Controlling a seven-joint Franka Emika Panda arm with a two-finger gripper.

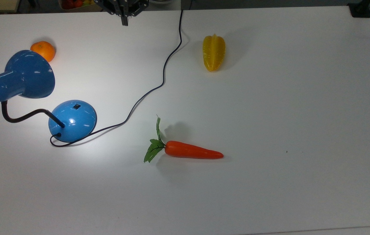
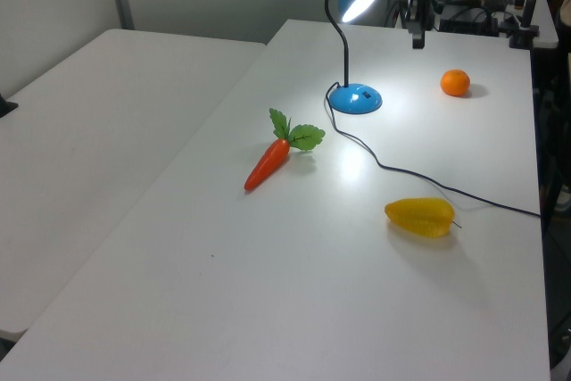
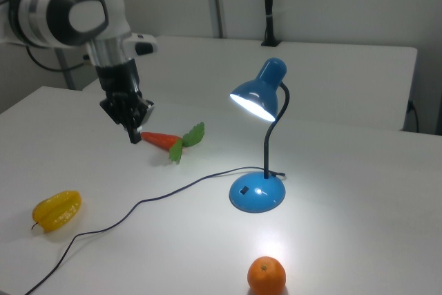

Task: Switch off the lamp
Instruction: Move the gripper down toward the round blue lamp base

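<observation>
— What do I have on the monitors?

— A white table (image 1: 269, 98), and the lamp (image 1: 72, 120) sits at the top view's left: its round blue base at mid-left of that frame, the black gooseneck looping out to the shade (image 1: 24, 78) above it. In the right view the lamp (image 3: 257, 195) stands right of centre, shade lit, a bright pool on the tabletop beneath. A small black switch (image 1: 76, 106) shows on the dome of the base.

— And my gripper?

— The gripper (image 1: 124, 21) hangs at the top edge of the top view, left of centre, well apart from the lamp. In the right view it (image 3: 135, 135) is at upper left, above the table; its fingers look pressed together into one dark tip, holding nothing.

— Anything else on the table?

— An orange (image 1: 43, 51) just beside the shade in the top view, a yellow starfruit (image 1: 214, 52) up centre, a carrot (image 1: 191, 151) at lower centre. The black cord (image 1: 163, 70) snakes from the base to the top edge.
</observation>
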